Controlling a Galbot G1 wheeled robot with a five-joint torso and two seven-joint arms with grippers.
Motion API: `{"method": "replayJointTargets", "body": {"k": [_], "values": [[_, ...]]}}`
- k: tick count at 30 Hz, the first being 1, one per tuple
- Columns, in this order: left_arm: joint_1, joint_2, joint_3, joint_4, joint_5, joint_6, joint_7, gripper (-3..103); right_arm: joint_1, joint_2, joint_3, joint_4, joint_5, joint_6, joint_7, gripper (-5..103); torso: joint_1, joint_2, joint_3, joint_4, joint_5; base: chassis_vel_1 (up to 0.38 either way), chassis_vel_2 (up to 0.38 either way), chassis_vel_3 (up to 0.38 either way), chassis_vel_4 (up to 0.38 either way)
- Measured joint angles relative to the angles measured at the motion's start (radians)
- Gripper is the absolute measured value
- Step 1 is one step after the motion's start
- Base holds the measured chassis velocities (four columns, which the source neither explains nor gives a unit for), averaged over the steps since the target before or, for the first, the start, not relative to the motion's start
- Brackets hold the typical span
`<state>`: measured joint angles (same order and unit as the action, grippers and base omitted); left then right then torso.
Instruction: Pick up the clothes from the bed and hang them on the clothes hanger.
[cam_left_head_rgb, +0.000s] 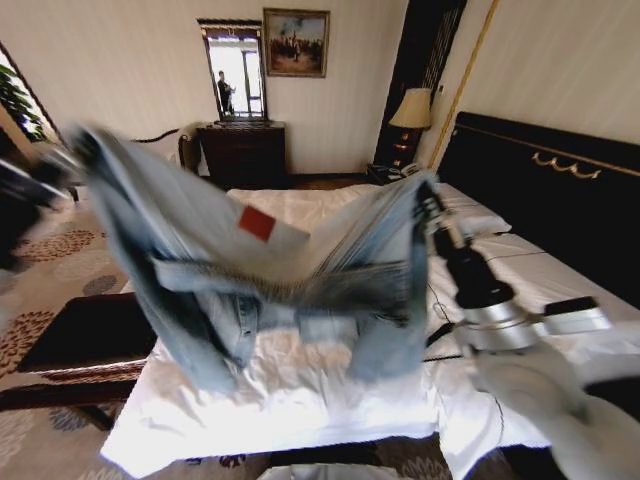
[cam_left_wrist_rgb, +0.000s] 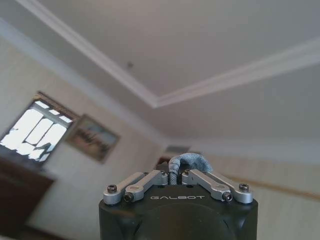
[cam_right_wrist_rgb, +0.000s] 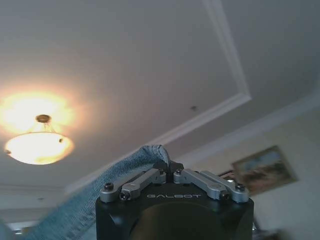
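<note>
Both arms are raised and spread wide, with the jacket (cam_left_head_rgb: 290, 290) stretched between them above the bed (cam_left_head_rgb: 300, 400). The right gripper (cam_left_head_rgb: 428, 203) points upward at the end of a steeply raised forearm, its jaws closed on a fold of denim that bulges just past the fingertips and trails away to one side in the right wrist view. The left gripper (cam_left_wrist_rgb: 175, 172) also points up toward the ceiling, its jaws pinched on a small wad of the same cloth. In the head view the left arm is a dark blur at the picture's edge, so its gripper cannot be made out there. The jacket sags between the two grips, its red patch (cam_left_head_rgb: 257, 222) facing the camera, its lower edges hanging just over the white sheet.
</note>
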<state>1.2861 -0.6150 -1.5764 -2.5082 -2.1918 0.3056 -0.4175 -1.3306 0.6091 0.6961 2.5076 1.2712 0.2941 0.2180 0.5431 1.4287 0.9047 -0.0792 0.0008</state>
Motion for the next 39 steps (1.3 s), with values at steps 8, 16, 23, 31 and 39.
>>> {"method": "replayJointTargets", "body": {"k": [8,16,23,31,39], "values": [[0.052,-0.135,0.150,0.005,-0.099,0.051,-0.084,7,0.010,-0.050,-0.037,0.000,0.037,-0.139,0.224,2,0.001,0.000,0.000,0.0002,0.0001,0.000,0.000,0.000,0.000],[0.068,-0.569,0.778,0.346,0.455,0.141,-0.049,7,0.208,0.068,-0.621,-0.351,-0.111,-0.175,0.223,2,0.000,0.000,0.001,0.0005,-0.0006,0.000,0.000,0.000,0.000],[-0.082,-0.687,0.915,0.729,0.725,0.147,0.027,7,0.456,0.247,-0.977,-0.777,-0.210,-0.144,0.217,2,0.001,-0.001,0.001,0.0004,-0.0011,0.000,0.000,0.000,0.000],[-0.171,-0.626,0.897,0.819,0.747,0.138,0.065,7,0.601,0.334,-1.054,-0.955,-0.231,-0.108,0.192,2,0.000,0.000,0.000,0.0002,-0.0009,0.000,0.000,0.000,0.000],[-0.245,-0.600,0.804,1.017,0.760,0.105,0.146,7,0.734,0.483,-1.061,-1.245,-0.243,-0.056,0.165,2,0.001,0.000,0.001,0.0003,-0.0012,0.000,0.000,0.000,0.000]]}}
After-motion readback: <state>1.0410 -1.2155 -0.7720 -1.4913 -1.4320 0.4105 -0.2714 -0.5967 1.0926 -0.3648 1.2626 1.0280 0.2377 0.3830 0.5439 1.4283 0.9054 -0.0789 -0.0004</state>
